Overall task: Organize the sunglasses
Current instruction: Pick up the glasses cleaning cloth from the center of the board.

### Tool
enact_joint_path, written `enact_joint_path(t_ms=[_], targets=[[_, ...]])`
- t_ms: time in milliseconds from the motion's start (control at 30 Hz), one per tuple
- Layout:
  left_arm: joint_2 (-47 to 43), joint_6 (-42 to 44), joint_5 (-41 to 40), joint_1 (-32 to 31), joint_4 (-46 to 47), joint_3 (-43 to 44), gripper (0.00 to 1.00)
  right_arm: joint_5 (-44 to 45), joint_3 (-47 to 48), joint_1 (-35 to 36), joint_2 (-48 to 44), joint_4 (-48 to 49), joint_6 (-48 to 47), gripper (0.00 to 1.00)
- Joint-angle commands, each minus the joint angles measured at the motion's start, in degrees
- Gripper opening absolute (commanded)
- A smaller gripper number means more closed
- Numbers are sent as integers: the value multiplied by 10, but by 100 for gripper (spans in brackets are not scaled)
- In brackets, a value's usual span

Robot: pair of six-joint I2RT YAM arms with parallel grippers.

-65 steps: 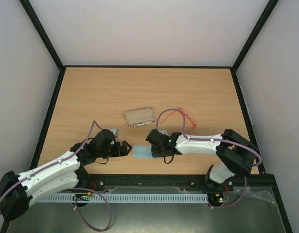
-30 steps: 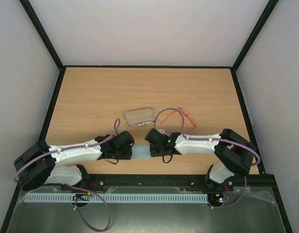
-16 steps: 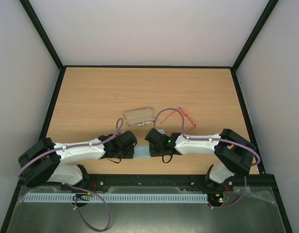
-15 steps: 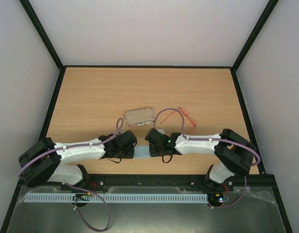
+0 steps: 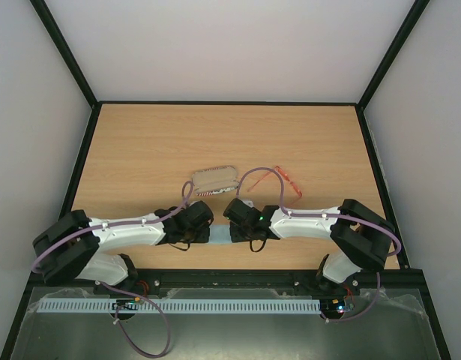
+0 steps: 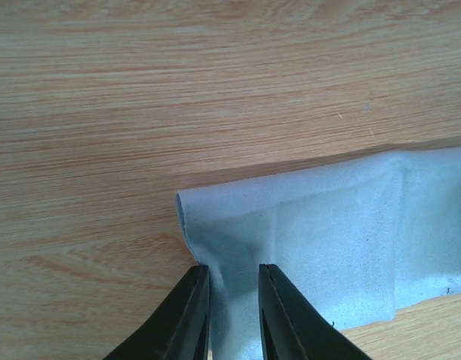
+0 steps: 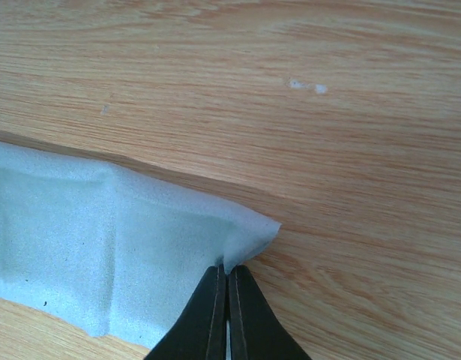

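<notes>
The red-orange sunglasses (image 5: 281, 178) lie open on the wood right of centre, apart from both grippers. A light blue cloth (image 5: 219, 235) lies near the front edge between the two grippers. My right gripper (image 7: 229, 270) is shut on the right corner of the cloth (image 7: 103, 225), pinching a small fold. My left gripper (image 6: 234, 268) straddles the left edge of the cloth (image 6: 327, 232). Its jaws stand a narrow gap apart with bunched cloth between them. In the top view the left gripper (image 5: 205, 227) and right gripper (image 5: 232, 231) face each other across the cloth.
A flag-print case (image 5: 215, 180) lies open just beyond the cloth, left of the sunglasses. The right arm's purple cable (image 5: 249, 174) loops over the area beside the sunglasses. The table's front rail (image 5: 230, 274) runs close behind both wrists.
My left arm has swung right to the cloth's left edge and its jaws have narrowed around it. The right gripper has kept its pinch in place.
</notes>
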Motion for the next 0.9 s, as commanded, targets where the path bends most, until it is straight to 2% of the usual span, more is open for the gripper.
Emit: enact_joint_path(t_ms=[0, 200, 333, 867], targets=[[20, -2, 2, -3, -13, -11, 21, -7, -16, 1, 7, -24, -7, 1], [20, -3, 5, -3, -5, -15, 15, -9, -18, 1, 10, -20, -7, 1], [18, -2, 7, -3, -3, -17, 3, -10, -18, 1, 11, -18, -7, 1], [-34, -2, -19, 3, -44, 17, 2, 9, 14, 1, -21, -44, -18, 1]])
